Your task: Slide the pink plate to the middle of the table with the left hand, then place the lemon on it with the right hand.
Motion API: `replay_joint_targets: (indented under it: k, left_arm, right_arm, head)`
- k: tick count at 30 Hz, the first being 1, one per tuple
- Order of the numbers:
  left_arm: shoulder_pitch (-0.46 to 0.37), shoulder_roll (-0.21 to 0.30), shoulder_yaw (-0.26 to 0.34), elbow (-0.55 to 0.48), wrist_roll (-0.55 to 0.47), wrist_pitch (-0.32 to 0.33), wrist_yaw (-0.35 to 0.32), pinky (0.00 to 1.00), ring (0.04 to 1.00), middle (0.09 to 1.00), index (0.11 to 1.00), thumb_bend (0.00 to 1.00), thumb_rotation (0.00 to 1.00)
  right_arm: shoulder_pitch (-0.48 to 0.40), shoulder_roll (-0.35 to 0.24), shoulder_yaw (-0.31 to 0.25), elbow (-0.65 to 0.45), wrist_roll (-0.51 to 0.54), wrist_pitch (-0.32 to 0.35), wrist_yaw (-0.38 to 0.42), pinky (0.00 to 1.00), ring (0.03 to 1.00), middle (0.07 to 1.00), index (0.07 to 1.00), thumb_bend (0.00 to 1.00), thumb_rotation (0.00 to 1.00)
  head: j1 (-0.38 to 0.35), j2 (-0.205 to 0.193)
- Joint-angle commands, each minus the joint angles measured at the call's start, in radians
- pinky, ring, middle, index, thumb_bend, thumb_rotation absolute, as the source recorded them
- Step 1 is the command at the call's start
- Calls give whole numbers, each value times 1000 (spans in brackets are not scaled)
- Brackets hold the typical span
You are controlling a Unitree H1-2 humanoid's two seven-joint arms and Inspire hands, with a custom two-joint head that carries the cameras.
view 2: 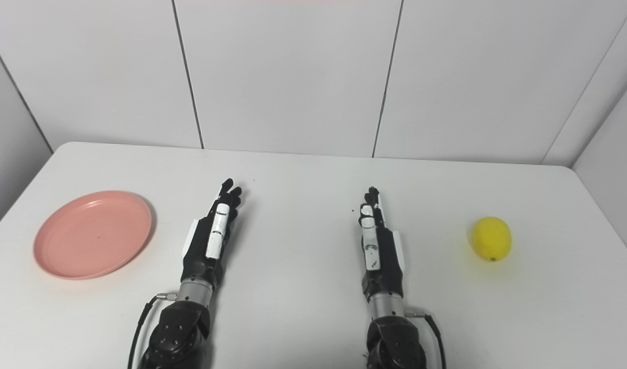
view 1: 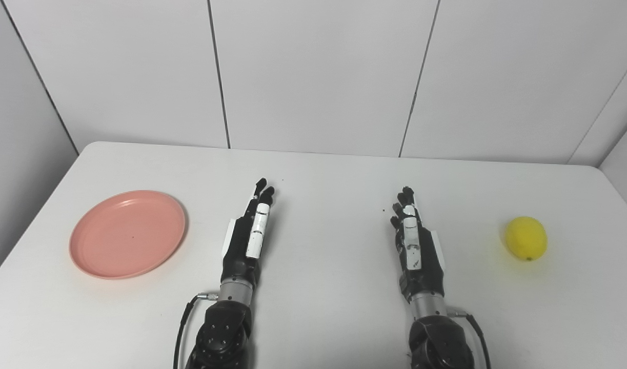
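Over on the left side of the white worktop (view 1: 318, 307) sits the pink plate (view 1: 127, 234) — flat, right way up, with nothing on it and nothing touching it. Just to its right the left hand (view 1: 249, 230) reaches forward near the middle, fingers stretched out straight, holding nothing. The right hand (view 1: 413, 236) lies alongside it, apart from it, in the same pose — extended and not gripping anything. Farthest right rests the lemon (view 1: 526, 238), alone on the worktop, well apart from the right hand and far from the plate.
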Motion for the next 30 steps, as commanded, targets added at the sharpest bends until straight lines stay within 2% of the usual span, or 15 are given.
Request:
replay_joint_targets:
  k: [1,30]
  left_arm:
    - [-11,-10,-6,-21,-5,-1,-5,987,963,950,948,602,1000]
    - [-14,-3,-6,-22,1,11,-5,993,970,949,946,600,1000]
  right_arm:
    - [-21,7,-4,-16,0,-25,-3,1000,1000,1000,1000,698,1000]
    - [-20,5,3,-19,5,-32,10,1000,1000,1000,1000,675,1000]
  head:
    - [0,-1]
    - [-1,-1]
